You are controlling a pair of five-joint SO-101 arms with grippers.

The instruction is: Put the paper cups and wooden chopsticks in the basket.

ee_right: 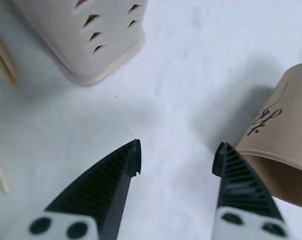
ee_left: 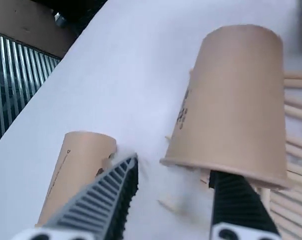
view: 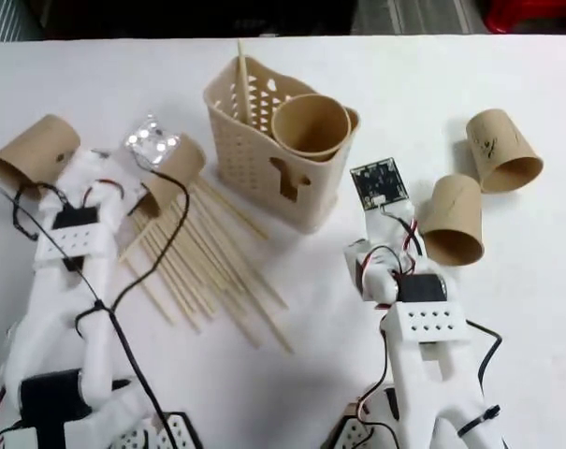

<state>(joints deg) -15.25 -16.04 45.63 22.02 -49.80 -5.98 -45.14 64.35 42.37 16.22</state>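
Basket (view: 253, 165) of perforated beige plastic

High camera looks down on the white table (view: 311, 374), arms (view: 423, 327) at six o'clock; wrist cameras sit close, the right sharing the cream slotted plastic basket (ee_right: 86, 35).

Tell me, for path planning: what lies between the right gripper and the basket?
Bare table, from right gripper to basket, in the right wrist view; a paper cup lies aside.

five paper cups (view: 502, 150), one basket (view: 240, 159), wooden chopsticks (view: 208, 271) roughly a dozen, too overlapped to count exactly.
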